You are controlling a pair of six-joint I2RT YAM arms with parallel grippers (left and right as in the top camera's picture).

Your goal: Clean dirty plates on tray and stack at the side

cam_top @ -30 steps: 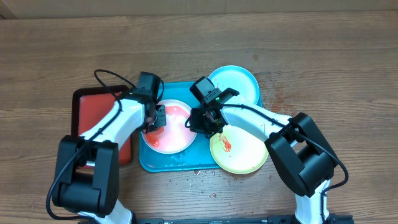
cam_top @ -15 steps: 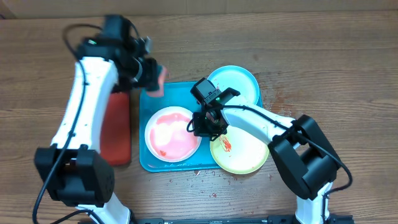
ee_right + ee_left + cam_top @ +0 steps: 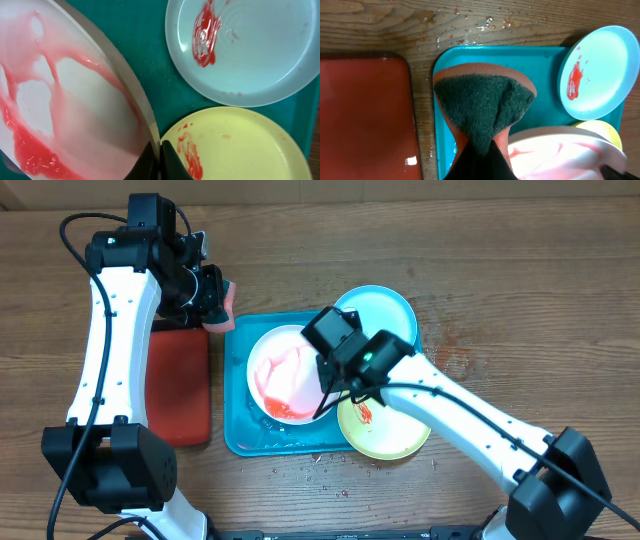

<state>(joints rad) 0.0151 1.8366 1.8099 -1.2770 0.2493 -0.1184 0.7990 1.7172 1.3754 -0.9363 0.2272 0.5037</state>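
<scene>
My right gripper (image 3: 327, 388) (image 3: 159, 155) is shut on the rim of the white/pinkish plate (image 3: 285, 370) (image 3: 60, 110) and holds it tilted above the cyan-blue tray (image 3: 238, 435) (image 3: 145, 45). Red sauce runs to the plate's low edge. The cyan plate (image 3: 385, 312) (image 3: 250, 45) (image 3: 600, 70) and the lime green plate (image 3: 395, 430) (image 3: 235, 145) lie on the tray's right side, both smeared red. My left gripper (image 3: 212, 305) (image 3: 480, 150) is shut on an orange sponge (image 3: 226, 302) with a green scrub face (image 3: 482, 107), raised over the tray's back left corner.
A smaller red tray (image 3: 180, 390) (image 3: 365, 115) lies left of the cyan-blue tray. Water drops and crumbs dot the wooden table behind the tray (image 3: 470, 30) and at its front (image 3: 330, 465).
My right gripper has lifted and tilted the white/pinkish plate off the tray. My left gripper went up and back from the plate with the sponge, then moved left a little.
</scene>
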